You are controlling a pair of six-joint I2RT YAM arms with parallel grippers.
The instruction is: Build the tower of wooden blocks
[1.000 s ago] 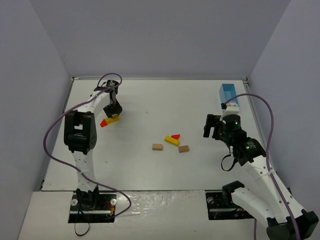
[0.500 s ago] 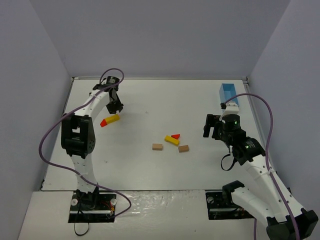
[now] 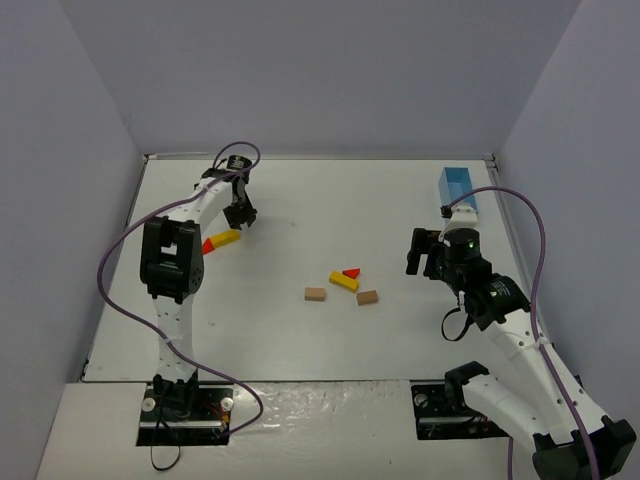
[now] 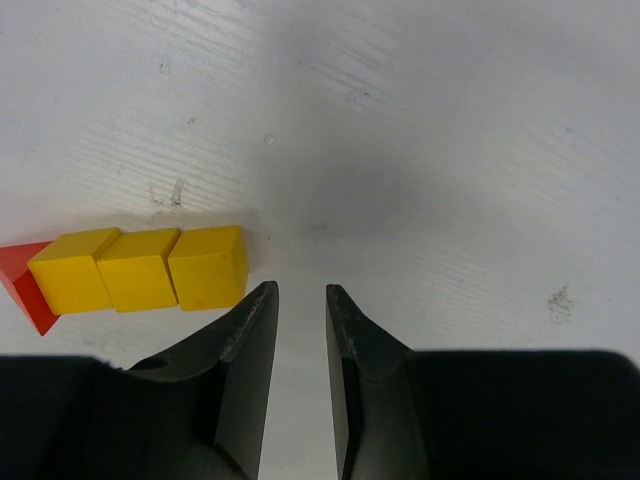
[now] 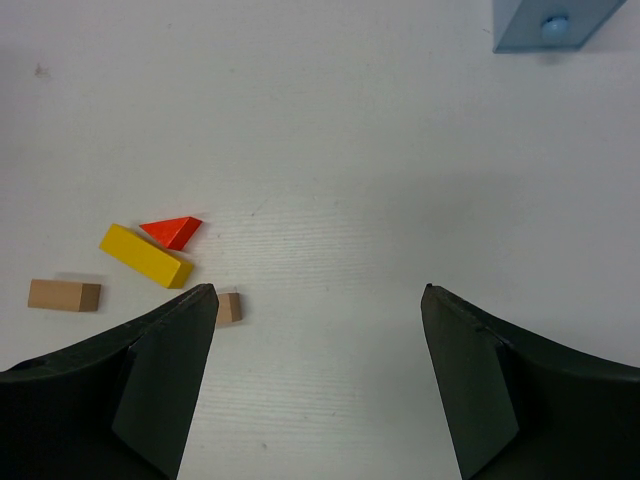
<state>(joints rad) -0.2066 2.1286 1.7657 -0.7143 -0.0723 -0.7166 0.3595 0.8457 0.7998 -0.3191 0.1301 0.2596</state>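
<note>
A yellow block (image 4: pixel 140 270) scored into three cubes lies flat with a red wedge (image 4: pixel 25 285) touching its left end. My left gripper (image 4: pixel 300 290) hovers just right of it, apart from it, with only a narrow slit between the jaws and nothing in them. From above, that yellow block (image 3: pixel 225 238) and wedge (image 3: pixel 208 245) sit at the far left below the left gripper (image 3: pixel 241 215). Mid-table lie a yellow bar (image 3: pixel 343 281), a red wedge (image 3: pixel 351 272) and two tan blocks (image 3: pixel 316 294) (image 3: pixel 367 297). My right gripper (image 5: pixel 318 290) stands wide open and empty to their right.
A light-blue box (image 3: pixel 457 188) stands at the far right, behind the right arm; it also shows in the right wrist view as a blue box (image 5: pixel 550 22) at the top edge. Grey walls close in the table on three sides.
My left gripper has drawn back from over the yellow block toward the far right, and its jaws have narrowed. The block and wedge stay put. The right arm has not moved.
</note>
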